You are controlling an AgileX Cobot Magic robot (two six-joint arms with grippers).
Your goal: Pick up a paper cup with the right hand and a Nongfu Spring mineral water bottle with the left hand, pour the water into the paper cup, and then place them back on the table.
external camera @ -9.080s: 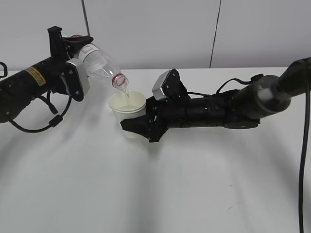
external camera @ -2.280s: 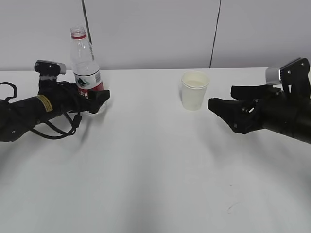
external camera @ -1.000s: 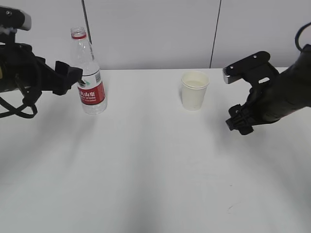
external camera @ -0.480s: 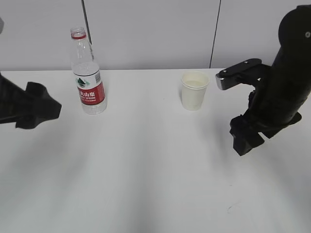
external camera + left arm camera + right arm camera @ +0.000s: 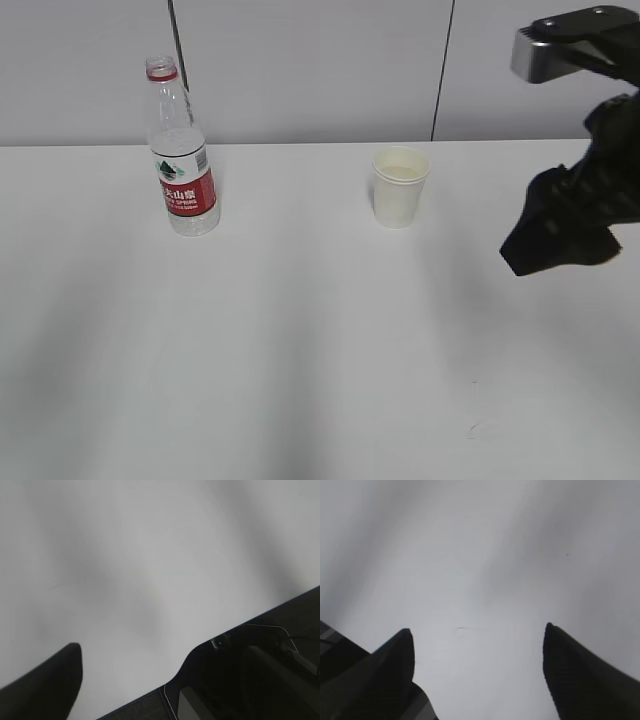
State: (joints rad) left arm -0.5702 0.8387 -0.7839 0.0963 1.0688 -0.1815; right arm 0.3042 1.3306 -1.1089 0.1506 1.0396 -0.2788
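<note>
The Nongfu Spring mineral water bottle (image 5: 183, 165) stands upright and uncapped at the back left of the white table (image 5: 300, 340). The paper cup (image 5: 400, 187) stands upright at the back centre with liquid in it. My right gripper (image 5: 558, 238) hangs raised at the right, well clear of the cup. In the right wrist view it (image 5: 476, 629) is open and empty over bare table. My left arm is out of the exterior view. The left wrist view shows one black finger (image 5: 47, 680) far to the left and nothing held.
A small dark scratch mark (image 5: 478, 430) lies on the table near the front right. The left wrist view shows the table's edge (image 5: 200, 652) with dark equipment beyond it. A grey wall stands behind the table.
Both arms have pulled back from the table. The left arm has left the exterior view and the right arm has risen to the upper right. Bottle and cup have not moved.
</note>
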